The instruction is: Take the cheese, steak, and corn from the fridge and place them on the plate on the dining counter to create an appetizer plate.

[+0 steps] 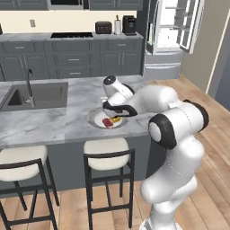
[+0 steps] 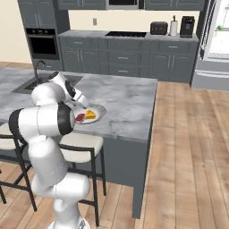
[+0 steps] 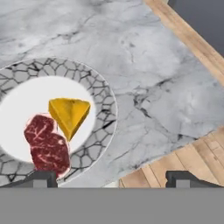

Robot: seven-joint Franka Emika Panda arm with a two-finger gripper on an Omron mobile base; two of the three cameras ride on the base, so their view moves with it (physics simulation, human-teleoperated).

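Note:
The plate (image 3: 106,114) lies on the marble dining counter (image 1: 54,123) near its front edge. On its white centre the orange-yellow cheese (image 3: 70,114) wedge touches the dark red steak (image 3: 47,146). The same pair appears as cheese (image 1: 116,120) and steak (image 1: 107,122) under my hand. My gripper (image 3: 116,177) hovers just above the plate's near rim, open and holding nothing, its fingertips (image 3: 41,177) spread wide. The white fridge (image 1: 170,27) stands at the back with its doors open. A small green piece, probably the corn (image 2: 219,27), sits on one of its shelves.
An inset sink (image 1: 36,95) with a tap lies left of the plate. Two stools (image 1: 107,150) stand against the counter's front. Dark cabinets (image 2: 125,53) with a toaster and coffee machine line the back wall. Wooden floor (image 2: 188,147) opens to the right towards the fridge.

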